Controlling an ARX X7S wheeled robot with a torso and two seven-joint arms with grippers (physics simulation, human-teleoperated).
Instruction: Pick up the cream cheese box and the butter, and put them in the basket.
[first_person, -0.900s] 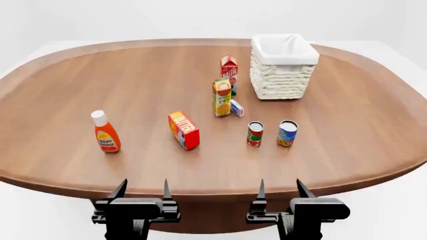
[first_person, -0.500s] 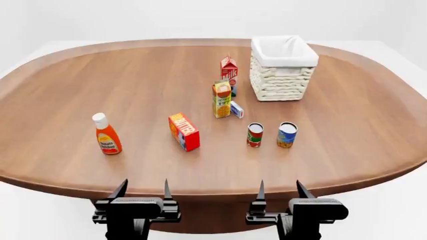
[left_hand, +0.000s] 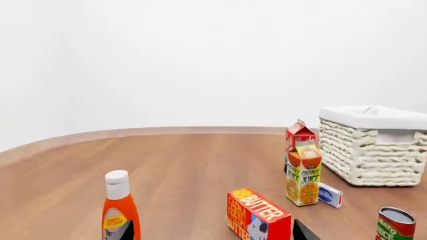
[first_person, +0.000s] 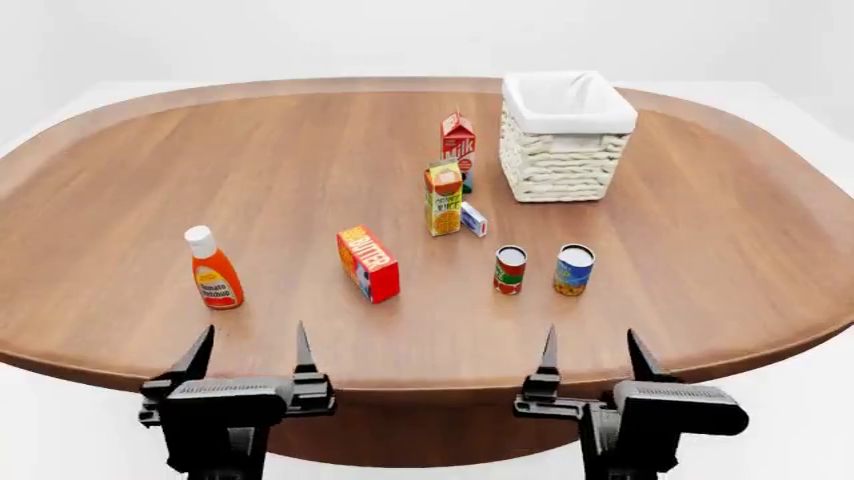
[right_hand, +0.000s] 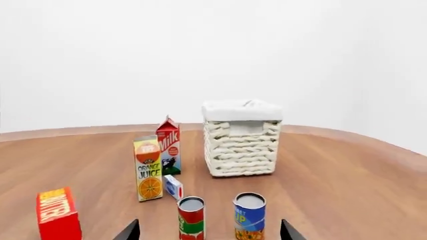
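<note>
The butter (first_person: 368, 262) is a red-orange box with yellow lettering, lying near the table's middle; it also shows as the butter (left_hand: 257, 215) and the butter (right_hand: 57, 213). The cream cheese box (first_person: 474, 219), small and white with blue, lies beside the orange juice carton; the wrist views show the cream cheese box (left_hand: 330, 195) and the cream cheese box (right_hand: 173, 186). The wicker basket (first_person: 566, 146) stands at the back right, seen also as the basket (left_hand: 373, 150) and the basket (right_hand: 241, 142). My left gripper (first_person: 250, 352) and right gripper (first_person: 589, 355) hover open over the table's near edge, holding nothing.
An orange juice carton (first_person: 443, 197) and a milk carton (first_person: 458, 142) stand left of the basket. Two cans, one red-green (first_person: 510, 270) and one blue (first_person: 574, 269), stand in front. A ketchup bottle (first_person: 214, 268) stands at the left. The table's front edge (first_person: 427, 378) lies under the grippers.
Both grippers have risen and spread apart in the head view, the left one shifting left and the right one right. The objects on the table have not moved.
</note>
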